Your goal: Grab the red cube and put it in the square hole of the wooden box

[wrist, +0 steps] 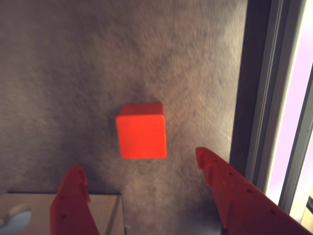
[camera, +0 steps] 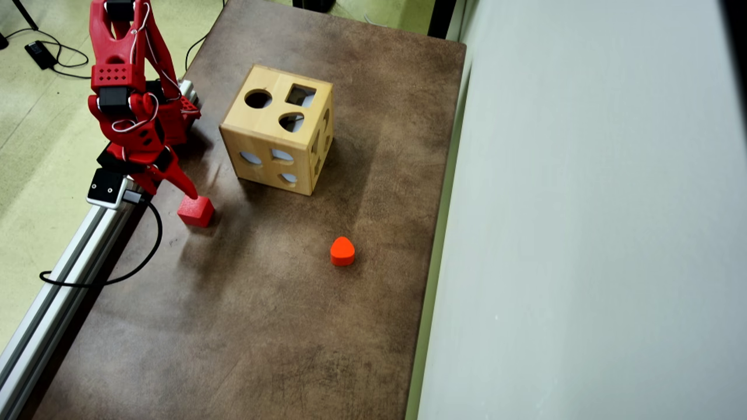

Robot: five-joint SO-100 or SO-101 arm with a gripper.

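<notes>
The red cube point(wrist: 141, 130) lies on the brown table top, just ahead of my gripper point(wrist: 138, 161) in the wrist view. The red fingers stand partly open on either side below it, and nothing is between them. In the overhead view the cube point(camera: 196, 210) sits near the table's left edge with the gripper point(camera: 178, 188) right above and left of it, one fingertip close to its top. The wooden box point(camera: 279, 139) stands to the right of the arm, with its square hole point(camera: 300, 95) on the top face, beside a round hole and a rounded one.
An orange rounded block point(camera: 342, 251) lies mid-table, right of the cube. An aluminium rail point(camera: 70, 262) and a black cable point(camera: 140, 259) run along the table's left edge. A corner of the wooden box point(wrist: 105, 210) shows at the wrist view's bottom left. A grey wall borders the right.
</notes>
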